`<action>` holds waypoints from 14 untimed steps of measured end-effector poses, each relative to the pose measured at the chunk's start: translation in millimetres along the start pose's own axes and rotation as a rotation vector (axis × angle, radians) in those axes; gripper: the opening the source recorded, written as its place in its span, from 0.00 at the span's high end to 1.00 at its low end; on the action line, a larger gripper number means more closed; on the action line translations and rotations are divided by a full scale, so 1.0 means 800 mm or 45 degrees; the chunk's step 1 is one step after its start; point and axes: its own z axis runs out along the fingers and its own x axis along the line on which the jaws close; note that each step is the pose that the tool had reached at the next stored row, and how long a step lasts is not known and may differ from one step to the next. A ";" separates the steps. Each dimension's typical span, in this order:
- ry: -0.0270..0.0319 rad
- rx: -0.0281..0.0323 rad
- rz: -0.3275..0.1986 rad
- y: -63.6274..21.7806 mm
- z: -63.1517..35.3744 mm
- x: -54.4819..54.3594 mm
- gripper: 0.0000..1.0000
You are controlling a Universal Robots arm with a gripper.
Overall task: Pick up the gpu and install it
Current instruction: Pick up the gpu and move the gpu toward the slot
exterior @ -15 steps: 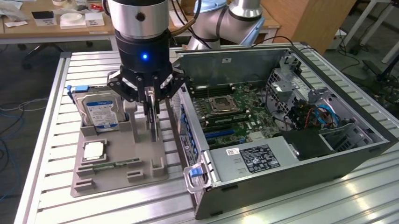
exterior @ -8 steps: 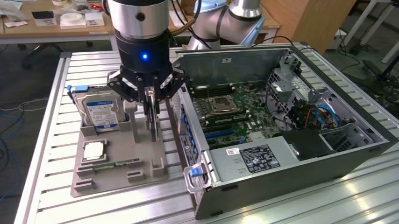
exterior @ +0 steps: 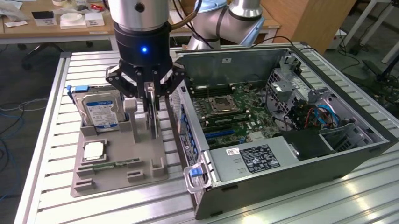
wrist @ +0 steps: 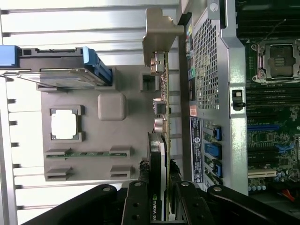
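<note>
Your end effector (exterior: 149, 93) is clenched on the gpu (exterior: 151, 119). In the exterior view you see its black fingers (exterior: 128, 86) pressed against both faces of the card near its upper edge, and the card stands on edge, upright, under the wrist. From the wrist view you look straight down the thin edge of the gpu (wrist: 158, 150) with the end effector (wrist: 158, 183) around its black cooler. The silver end bracket (wrist: 157, 28) is at the far end of the card from the fingers (wrist: 136, 201).

The card is over the grey tray (exterior: 118, 179) on the slatted metal worktop (exterior: 50, 116), along the edge of the tray nearest the open computer case (exterior: 281, 163). Its lower edge has come clear of the tray's slot.

On the tray, the hard drive (exterior: 100, 112) with its blue and white label stands upright toward the exterior view's left of the card. In front of it a processor chip (exterior: 93, 149) lies flat in its pocket, and beside that lies the slim green memory stick (exterior: 109, 164).

The case lies on its side at the exterior view's right, just beside the tray, with the motherboard (exterior: 237, 107) facing up.
</note>
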 end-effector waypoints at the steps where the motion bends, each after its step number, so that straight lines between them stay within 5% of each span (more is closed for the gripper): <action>1: 0.0000 0.0000 0.000 0.000 -0.001 0.000 0.73; 14: 0.0004 0.0001 0.000 0.002 -0.042 -0.001 0.73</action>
